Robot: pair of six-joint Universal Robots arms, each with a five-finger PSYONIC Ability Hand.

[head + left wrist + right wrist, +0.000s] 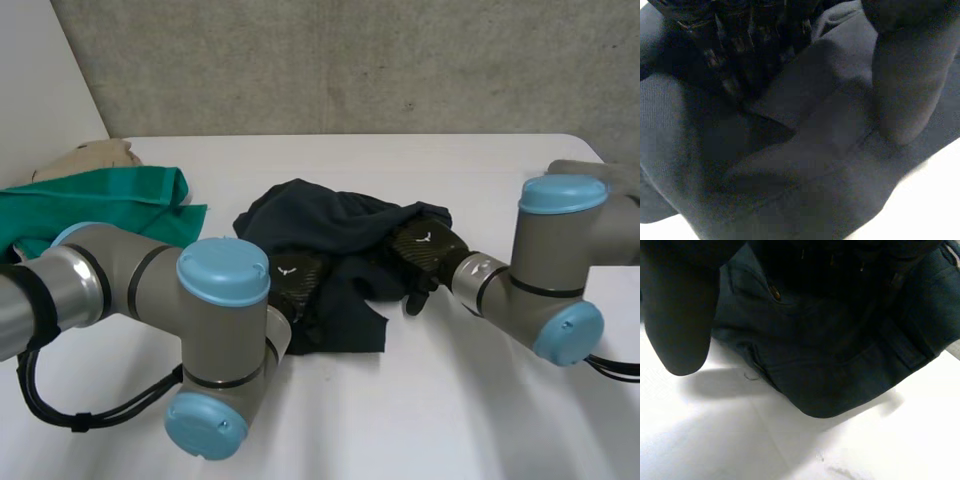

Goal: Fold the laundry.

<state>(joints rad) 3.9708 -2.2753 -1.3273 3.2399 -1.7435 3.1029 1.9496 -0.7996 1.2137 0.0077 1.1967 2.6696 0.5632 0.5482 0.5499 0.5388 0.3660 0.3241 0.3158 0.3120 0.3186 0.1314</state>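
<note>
Folding barely begun: your dark garment (340, 225) lies in a crumpled heap at the middle of the white surface (450, 410), with no edge squared and no fold laid. By the look of it, spreading it flat and every fold are yet to do. A green cloth (100, 200) and a beige cloth (95, 155) lie bunched on the robot's far left, well apart from the heap, neither hand on them. Your left hand (297, 280) sits low on the heap's near left side. Your right hand (428, 248) is pushed into its right side, forearm angling in from the right. Both are sunk in dark folds, so you cannot tell whether either grasps the cloth or merely rests on it. A button (774, 291) shows on the garment beneath the right palm.
</note>
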